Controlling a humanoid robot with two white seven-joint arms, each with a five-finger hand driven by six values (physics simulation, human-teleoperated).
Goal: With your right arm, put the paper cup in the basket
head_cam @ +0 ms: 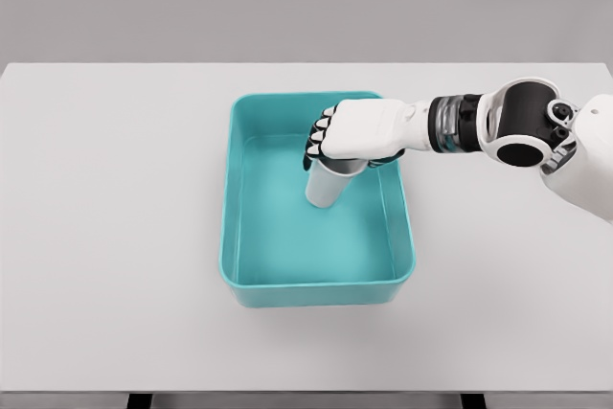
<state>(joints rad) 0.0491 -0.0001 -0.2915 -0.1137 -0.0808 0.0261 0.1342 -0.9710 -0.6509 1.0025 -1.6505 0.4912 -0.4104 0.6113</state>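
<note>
A white paper cup (326, 189) hangs tilted inside the teal basket (241, 237), over its back half. My right hand (337, 143) reaches in from the right and grips the cup at its rim from above, fingers curled around it. The cup's top is hidden under the hand. Whether the cup's base touches the basket floor I cannot tell. The left arm does not show.
The basket stands in the middle of a white table (105, 217). My right forearm (479, 122) crosses above the basket's right wall. The table's front edge runs along the bottom of the picture.
</note>
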